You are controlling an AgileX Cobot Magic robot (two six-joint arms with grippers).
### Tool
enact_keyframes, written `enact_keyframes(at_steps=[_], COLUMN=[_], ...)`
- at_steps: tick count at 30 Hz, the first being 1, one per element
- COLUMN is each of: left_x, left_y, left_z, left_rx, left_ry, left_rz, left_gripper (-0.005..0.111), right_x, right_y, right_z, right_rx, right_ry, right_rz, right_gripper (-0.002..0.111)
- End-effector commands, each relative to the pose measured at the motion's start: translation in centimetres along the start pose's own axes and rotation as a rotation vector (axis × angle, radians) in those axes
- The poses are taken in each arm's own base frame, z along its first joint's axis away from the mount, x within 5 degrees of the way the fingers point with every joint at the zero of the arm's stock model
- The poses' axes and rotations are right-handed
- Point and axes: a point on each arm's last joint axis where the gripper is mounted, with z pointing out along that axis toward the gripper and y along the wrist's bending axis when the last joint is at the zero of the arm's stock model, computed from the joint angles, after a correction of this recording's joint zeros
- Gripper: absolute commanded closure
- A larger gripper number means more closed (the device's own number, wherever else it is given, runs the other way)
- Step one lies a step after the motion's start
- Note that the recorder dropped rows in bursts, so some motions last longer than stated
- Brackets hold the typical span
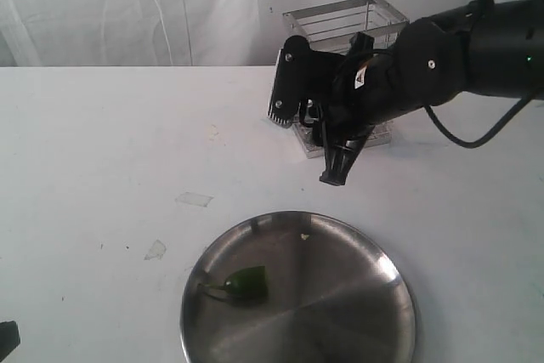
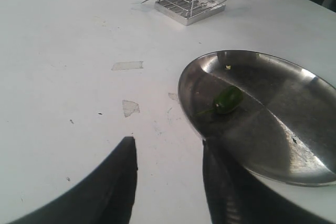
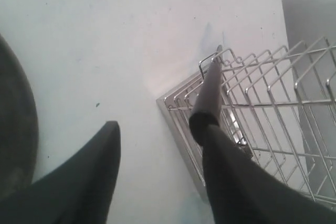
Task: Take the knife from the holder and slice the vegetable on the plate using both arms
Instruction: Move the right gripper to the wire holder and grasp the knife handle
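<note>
- While the right gripper (image 3: pixel 157 129) hangs with its jaws partly open and nothing clasped, the handle of the knife (image 3: pixel 207 98) lies just at the tip of one finger, not between the two. I judge this to be the approach for taking the handle.
- The knife leans inside the wire holder (image 1: pixel 340 23) with its handle end past the rim, so a grasp from above can reach it. In the left wrist view a thin point, probably the blade tip, seems to poke out through the wires.
- From the steel plate (image 1: pixel 340 295) the holder stands at about one o'clock, well apart from it and near the far edge of the white table (image 1: pixel 102 167).
- The green vegetable (image 1: pixel 246 282) lies on the plate at about nine to ten o'clock from its centre, in one piece, with its stem toward nine o'clock. No slices are seen, so I judge that no cutting is done yet.
- The left gripper (image 2: pixel 169 142) hovers well above the table just beside the plate rim, fingers parted and empty. It is probably placed there to steady the vegetable later.
- In the exterior view the right gripper covers the knife and the front of the holder.
- Whether the finger really touches the handle, I cannot tell.
- Both wrist views cut off part of the holder.
</note>
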Motion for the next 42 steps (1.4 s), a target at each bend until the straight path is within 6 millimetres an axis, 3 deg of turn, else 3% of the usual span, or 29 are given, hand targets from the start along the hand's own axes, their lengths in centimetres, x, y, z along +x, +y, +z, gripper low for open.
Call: enact_keyframes(at_steps=[1, 11, 42], left_x=[0.1, 0.1, 0.1], left_y=[0.0, 0.0, 0.0], left_z=[0.0, 0.0, 0.0], left_rx=[-0.002, -0.002, -0.002], left_ry=[-0.001, -0.001, -0.001], left_rz=[-0.007, -0.007, -0.007], left_gripper=[0.061, 0.061, 0.061], right_x=[-0.3, 0.6, 0.8], right_y=[0.0, -0.2, -0.5], right_z=[0.7, 2.6, 3.1], right_rx=[0.044, 0.073, 0.094], right_ry=[-0.033, -0.028, -0.034], right_rz=[-0.071, -0.085, -0.086], right_gripper=[0.062, 0.062, 0.062])
